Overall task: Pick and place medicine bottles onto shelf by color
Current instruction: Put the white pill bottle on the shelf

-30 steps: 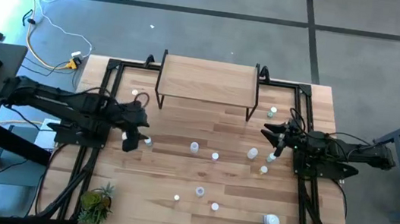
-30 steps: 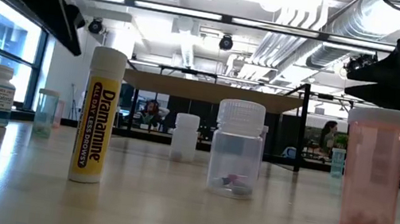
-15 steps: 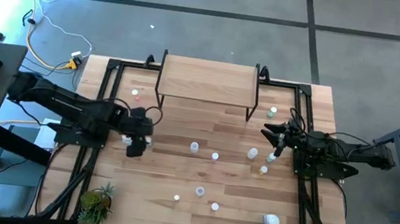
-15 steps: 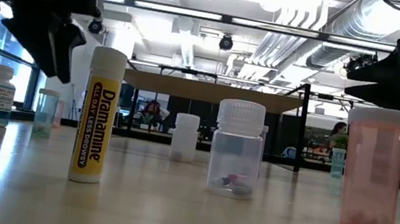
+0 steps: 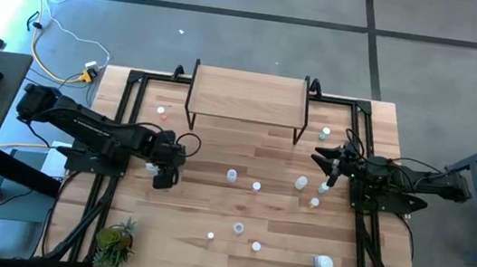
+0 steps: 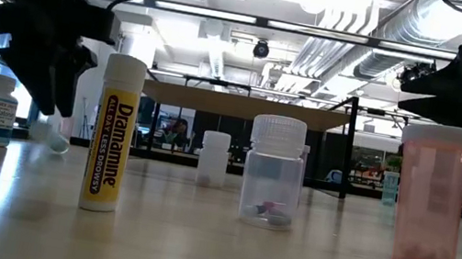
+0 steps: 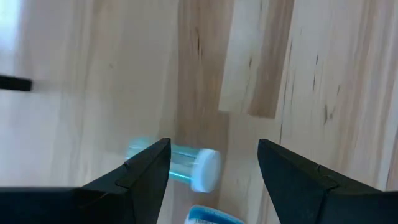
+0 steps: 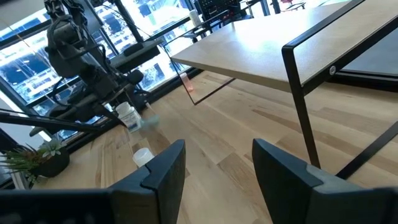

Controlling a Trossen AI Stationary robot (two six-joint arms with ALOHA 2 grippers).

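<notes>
The left end effector [image 5: 163, 175] hangs low over the bench [image 5: 210, 212], jaws wide and holding nothing, apparently lined up to straddle a small bottle [image 7: 177, 166] that lies on its side between and just beyond its fingers; that bottle is clear with a bluish tint and a white cap; the right end effector [image 5: 328, 157] waits near the shelf [image 5: 248, 94], jaws parted and empty, probably kept clear of the left arm; the shelf's light wooden top carries no bottles yet; other medicine bottles [image 5: 239, 228] stand scattered across the planks.
</notes>
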